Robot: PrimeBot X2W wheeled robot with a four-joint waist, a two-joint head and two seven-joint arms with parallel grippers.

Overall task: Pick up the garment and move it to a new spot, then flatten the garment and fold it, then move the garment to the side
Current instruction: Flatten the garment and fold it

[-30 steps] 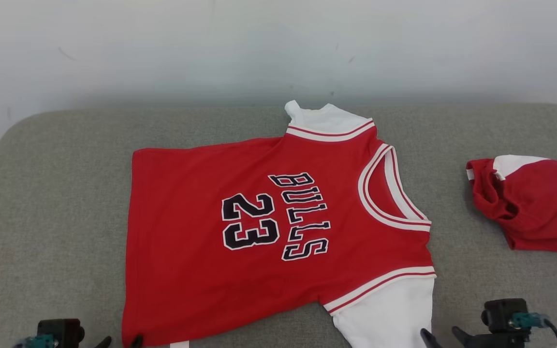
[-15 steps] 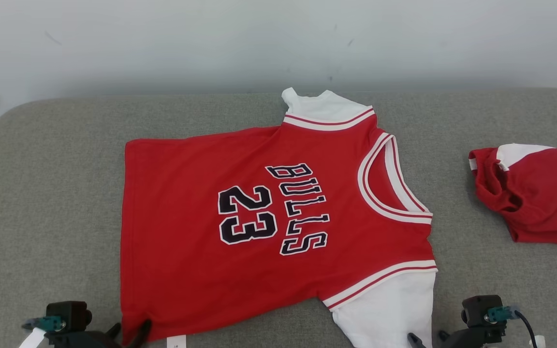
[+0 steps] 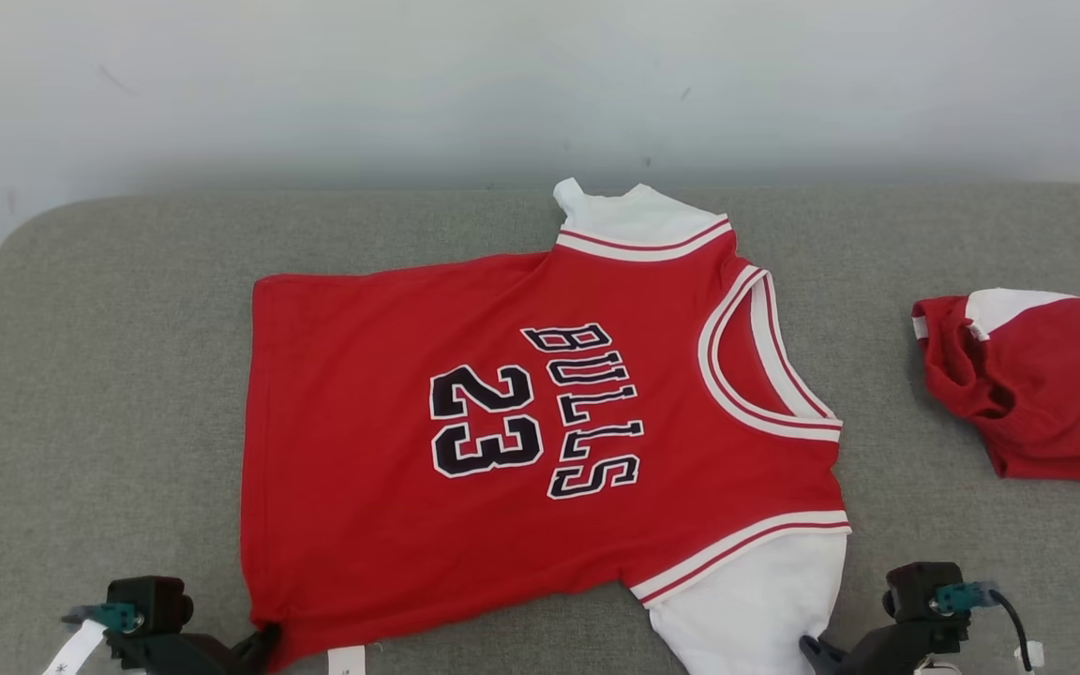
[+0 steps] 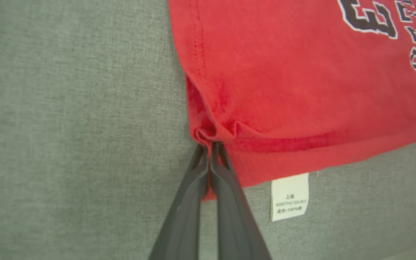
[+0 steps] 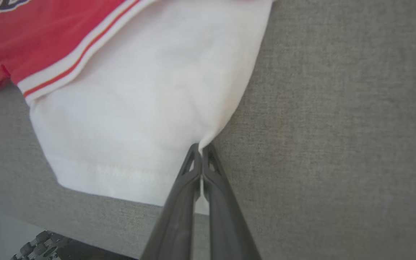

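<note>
Grey fabric tabletop [image 3: 90, 375]: left tool [image 4: 209, 146] pinches red jersey [image 3: 502, 422] hem corner, right tool [image 5: 201, 148] pinches white sleeve [image 5: 139, 108]; fold step, next lift evenly.

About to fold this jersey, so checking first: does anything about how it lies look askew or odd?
The jersey lies flat but skewed, its hem slanting. The far sleeve is bunched, and its care tag sticks out from the hem.

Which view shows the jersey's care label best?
Left wrist view: the white care label hangs from the red jersey hem beside the left gripper, with print visible. Head view shows it as a small white tab at the bottom edge. Right wrist view shows the white sleeve instead.
</note>
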